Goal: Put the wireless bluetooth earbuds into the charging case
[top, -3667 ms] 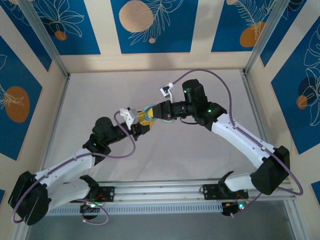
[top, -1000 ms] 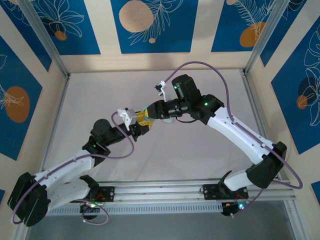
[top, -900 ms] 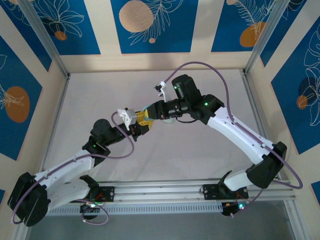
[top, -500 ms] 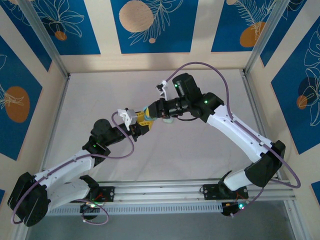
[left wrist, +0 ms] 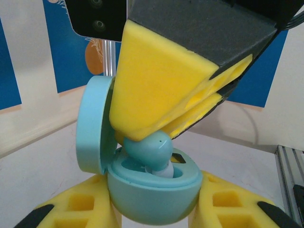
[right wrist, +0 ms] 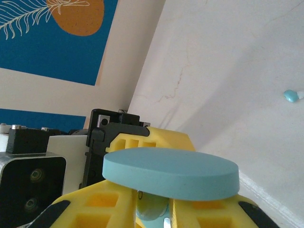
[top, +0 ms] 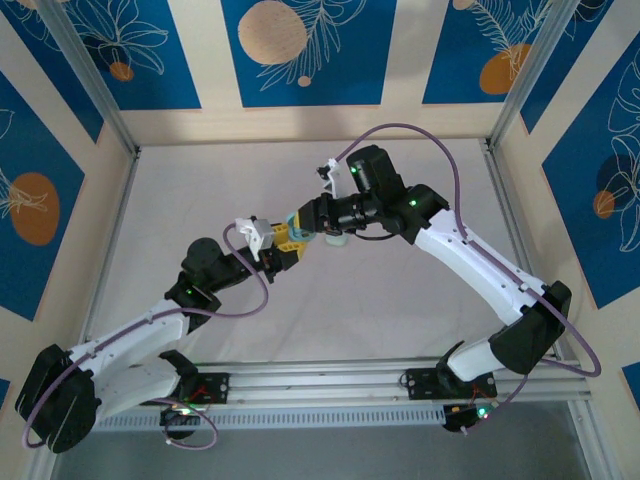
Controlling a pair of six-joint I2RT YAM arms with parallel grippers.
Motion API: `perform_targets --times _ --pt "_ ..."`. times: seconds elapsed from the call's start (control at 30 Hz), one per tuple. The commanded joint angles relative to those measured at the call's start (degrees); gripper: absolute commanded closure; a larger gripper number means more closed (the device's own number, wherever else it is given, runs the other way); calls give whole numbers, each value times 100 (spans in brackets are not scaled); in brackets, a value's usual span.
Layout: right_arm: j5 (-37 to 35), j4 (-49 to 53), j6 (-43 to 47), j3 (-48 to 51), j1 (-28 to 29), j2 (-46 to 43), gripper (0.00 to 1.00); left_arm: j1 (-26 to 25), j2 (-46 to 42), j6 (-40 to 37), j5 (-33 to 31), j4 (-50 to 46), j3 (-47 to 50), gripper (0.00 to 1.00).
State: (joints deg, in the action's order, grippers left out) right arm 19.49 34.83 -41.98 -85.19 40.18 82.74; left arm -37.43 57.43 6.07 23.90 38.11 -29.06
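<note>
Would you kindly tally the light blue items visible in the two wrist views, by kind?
light blue charging case: 1
light blue earbuds: 2, one at the open case, one loose on the table
Total: 3

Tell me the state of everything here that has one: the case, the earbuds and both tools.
Charging case: gripped by the left tool, lid open.
Light blue earbud: between the right tool's parted fingers, partly down in the case.
Second light blue earbud: lying loose on the table.
Left tool: shut on the charging case.
Right tool: partly open at the light blue earbud.
</note>
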Motion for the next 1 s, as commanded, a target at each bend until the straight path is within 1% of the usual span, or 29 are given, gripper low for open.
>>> perform_targets --times 0.0,0.23,0.4,0.47,0.7,0.97 --pt "63 382 101 -168 54 32 79 -37 -126 17 -43 360 -115 70" --pt "549 83 -141 -97 58 66 80 -36 -117 4 -43 355 -109 70" --pt "633 -72 -287 16 52 68 80 -37 -127 0 -52 362 -108 70" --pt "493 20 -261 0 55 84 80 -37 -114 -7 -57 382 -106 70" --pt "-68 394 -17 -184 104 57 73 -43 -147 0 -52 369 -106 70" --pt "-241 490 146 -350 165 58 70 -41 -161 9 -56 365 -107 70"
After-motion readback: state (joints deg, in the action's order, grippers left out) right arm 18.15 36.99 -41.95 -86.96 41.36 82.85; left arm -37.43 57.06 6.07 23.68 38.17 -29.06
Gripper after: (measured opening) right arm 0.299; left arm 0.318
